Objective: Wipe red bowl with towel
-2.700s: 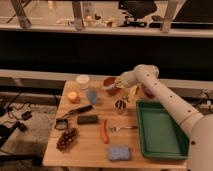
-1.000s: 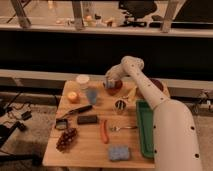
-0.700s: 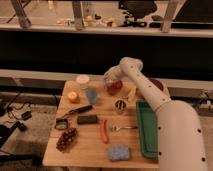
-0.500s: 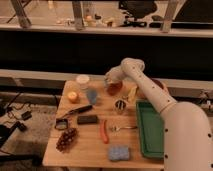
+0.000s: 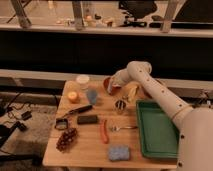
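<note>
The red bowl sits at the back middle of the wooden table, tipped up on its edge. My gripper is right against the bowl's right side, at the end of the white arm that reaches in from the right. It is shut on a pale towel pressed to the bowl's rim. The bowl's inside is mostly hidden by the towel and gripper.
Near the bowl are a white cup, a blue-grey item, an orange, a banana and a small metal cup. A green tray fills the right. Grapes, a red sausage, a fork and a blue sponge lie in front.
The arm has stayed at the red bowl. Over the last second the gripper has shifted slightly right along the bowl with the towel.
</note>
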